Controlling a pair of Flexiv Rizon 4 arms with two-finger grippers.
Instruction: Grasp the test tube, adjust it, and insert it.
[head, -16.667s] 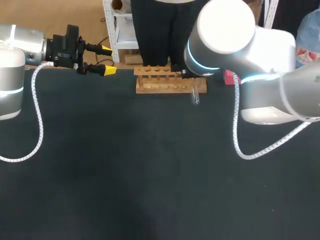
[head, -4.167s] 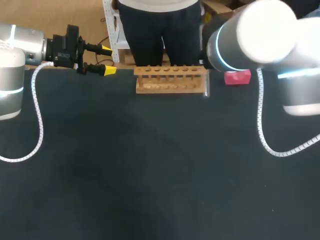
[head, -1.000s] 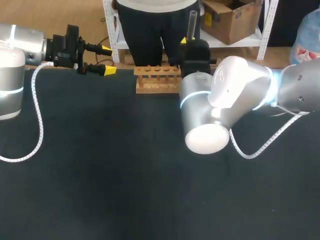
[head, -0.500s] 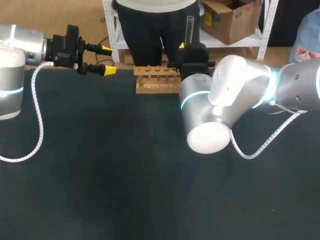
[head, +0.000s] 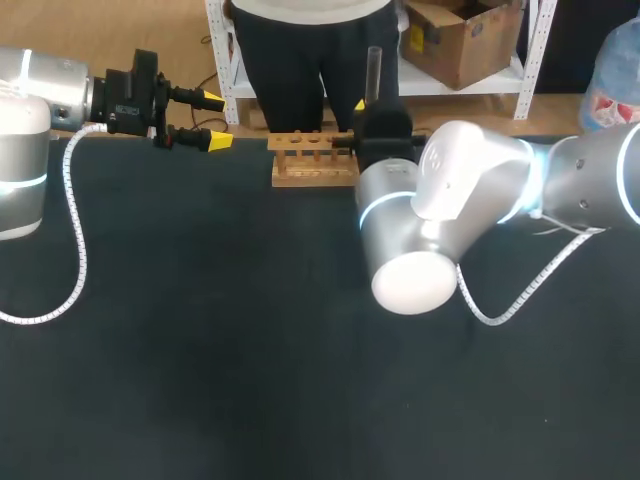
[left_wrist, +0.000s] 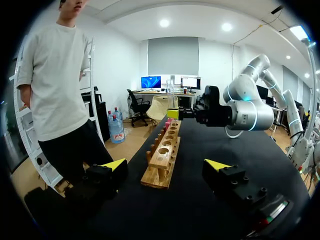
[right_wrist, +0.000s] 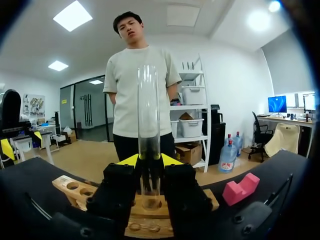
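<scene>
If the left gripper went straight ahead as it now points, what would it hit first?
Probably the wooden test tube rack: its near end lies ahead of the left gripper.

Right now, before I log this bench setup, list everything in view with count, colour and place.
test tube: one, clear, upright between the right gripper's fingers, over the rack.
rack: one, light wood, middle of the table's far edge.
block: one, pink, on the table beside one end of the rack.
table: one, black top.
left gripper: one, black with yellow tips, open, holding nothing, at the table's far left edge.
right gripper: one, black with yellow tips, shut on the test tube at the rack.
</scene>
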